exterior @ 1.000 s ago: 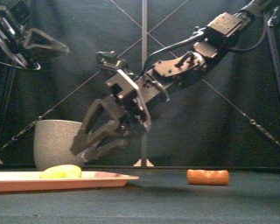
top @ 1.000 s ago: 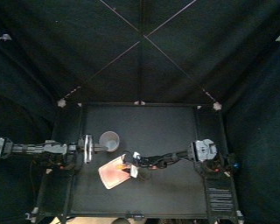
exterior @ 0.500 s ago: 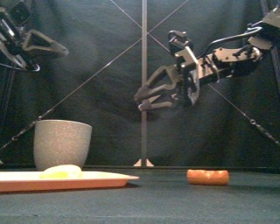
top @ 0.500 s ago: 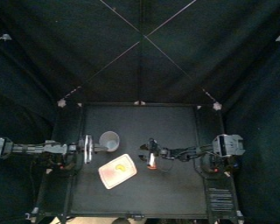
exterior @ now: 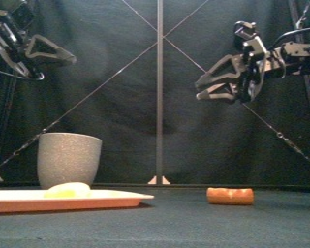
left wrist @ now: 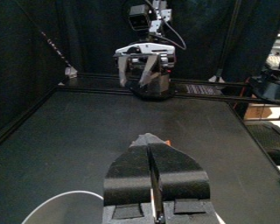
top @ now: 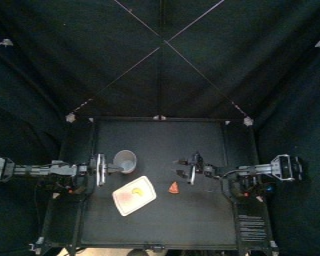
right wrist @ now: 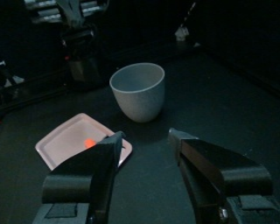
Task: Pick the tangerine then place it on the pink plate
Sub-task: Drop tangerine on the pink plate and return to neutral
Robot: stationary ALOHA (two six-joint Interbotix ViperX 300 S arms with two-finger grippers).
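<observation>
Elongated, orange object [exterior: 231, 196] lying mid-tabletop near the tray [exterior: 28, 201]. Right gripper [right wrist: 145, 138] spread wide, empty; left gripper [left wrist: 149, 149] pressed together, empty.

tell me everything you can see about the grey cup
The grey cup is tall, speckled grey like stone, without handles, narrowing a little toward its rounded base. It stands upright on the left half of the table, just behind the pink tray and seemingly not touching it. Its pale inside looks empty in the right wrist view. Nothing holds it.
</observation>
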